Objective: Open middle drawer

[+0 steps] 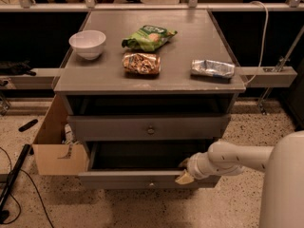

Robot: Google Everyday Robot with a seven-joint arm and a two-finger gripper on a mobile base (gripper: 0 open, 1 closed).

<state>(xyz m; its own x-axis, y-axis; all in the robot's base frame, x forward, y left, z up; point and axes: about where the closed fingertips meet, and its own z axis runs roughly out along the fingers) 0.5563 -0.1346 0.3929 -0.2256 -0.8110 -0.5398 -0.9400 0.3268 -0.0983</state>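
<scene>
The middle drawer [123, 179] is the lower of the two grey drawers that show in the cabinet. It is pulled partway out, with a dark grey inside and a small round knob [151, 184] at the centre of its flat front. My gripper [185, 173] comes in from the right on a white arm. It sits at the top edge of this drawer's front, right of the knob. The drawer above [150, 127], with its own knob, is out only slightly.
On the cabinet top [190, 42] lie a white bowl [88, 43], a green chip bag [148, 37], a brown snack bag [141, 63] and a silver packet [213, 68]. An open cardboard box [54, 151] stands at the left of the cabinet. Cables lie on the floor at the left.
</scene>
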